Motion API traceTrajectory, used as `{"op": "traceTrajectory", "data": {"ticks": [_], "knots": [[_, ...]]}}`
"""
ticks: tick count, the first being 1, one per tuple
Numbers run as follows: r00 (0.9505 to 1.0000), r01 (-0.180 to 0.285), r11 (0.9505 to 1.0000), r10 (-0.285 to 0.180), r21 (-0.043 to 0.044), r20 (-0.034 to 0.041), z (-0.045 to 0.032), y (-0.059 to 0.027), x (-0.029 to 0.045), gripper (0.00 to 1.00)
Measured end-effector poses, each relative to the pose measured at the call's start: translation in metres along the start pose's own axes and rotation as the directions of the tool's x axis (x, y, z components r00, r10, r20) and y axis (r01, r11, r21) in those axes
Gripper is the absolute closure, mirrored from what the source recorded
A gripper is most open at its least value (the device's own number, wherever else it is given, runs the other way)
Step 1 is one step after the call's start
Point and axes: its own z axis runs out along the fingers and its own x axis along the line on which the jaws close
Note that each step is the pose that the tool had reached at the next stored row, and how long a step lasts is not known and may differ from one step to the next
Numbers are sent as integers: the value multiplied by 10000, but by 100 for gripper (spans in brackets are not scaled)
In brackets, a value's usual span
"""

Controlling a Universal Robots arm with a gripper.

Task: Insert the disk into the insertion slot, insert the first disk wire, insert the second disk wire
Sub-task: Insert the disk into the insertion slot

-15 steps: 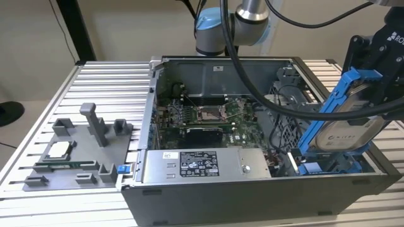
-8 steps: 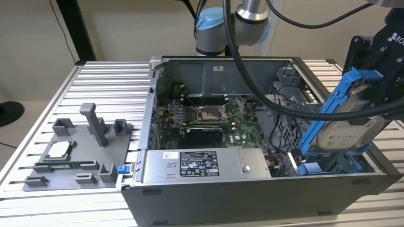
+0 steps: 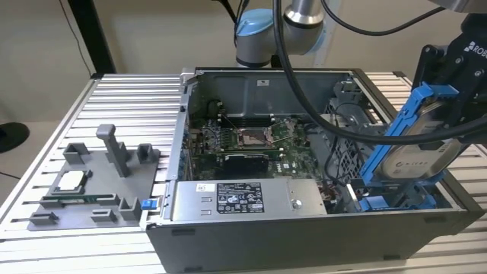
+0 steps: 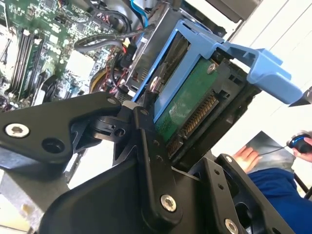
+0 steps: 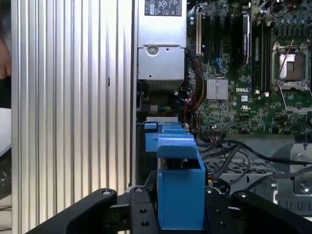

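Note:
My gripper [image 3: 449, 105] is shut on the disk [image 3: 417, 153], a silver drive in a bright blue carrier frame [image 3: 397, 123]. It hangs tilted, upper end toward the exterior view's right, over the open computer case's front right corner. Its lower end is just above the insertion slot [image 3: 396, 201], a bay with blue rails. In the second wrist view, black fingers [image 4: 146, 131] clamp the disk [image 4: 187, 105], whose green board and connector face the camera. In the first wrist view, the blue carrier [image 5: 178, 180] sits between the gripper [image 5: 178, 217] jaws. Black cables [image 3: 339, 128] run beside the bay.
Inside the case lie the motherboard [image 3: 251, 142], a grey labelled power-supply box [image 3: 236, 200] and a perforated cage [image 3: 344, 145]. A grey fixture tray [image 3: 99, 182] with small parts sits on the ribbed aluminium table [image 3: 129, 97]. A person's hand [image 4: 246, 156] and blue sleeve [image 4: 273, 195] appear nearby.

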Motion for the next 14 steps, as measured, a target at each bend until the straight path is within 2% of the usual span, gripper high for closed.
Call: {"op": "traceTrajectory", "data": {"ticks": [14], "knots": [[10000, 1, 10000, -1, 0, 2, 16, -11, -16, 100]]}}
